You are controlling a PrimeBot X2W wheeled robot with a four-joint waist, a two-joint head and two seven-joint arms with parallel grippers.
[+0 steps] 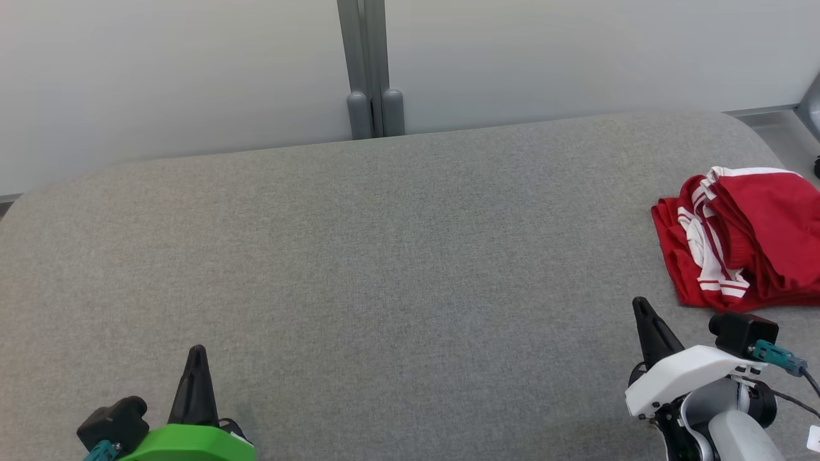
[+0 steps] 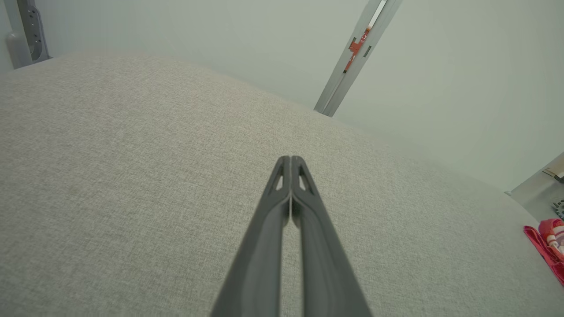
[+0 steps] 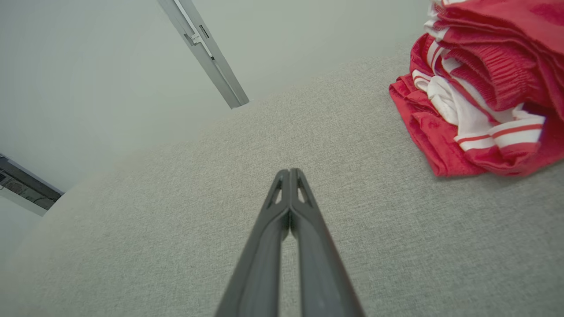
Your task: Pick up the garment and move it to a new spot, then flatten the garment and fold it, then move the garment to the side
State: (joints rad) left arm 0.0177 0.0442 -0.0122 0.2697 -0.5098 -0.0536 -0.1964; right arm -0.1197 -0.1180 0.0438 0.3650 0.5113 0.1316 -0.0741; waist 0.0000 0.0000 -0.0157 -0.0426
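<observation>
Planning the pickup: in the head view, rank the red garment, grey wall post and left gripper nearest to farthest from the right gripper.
1. The red garment, just ahead-right of the right gripper.
2. The grey wall post, far edge, and the left gripper, far left: too close to call.

Garment (image 1: 743, 237) on table (image 1: 359, 256), right.
</observation>
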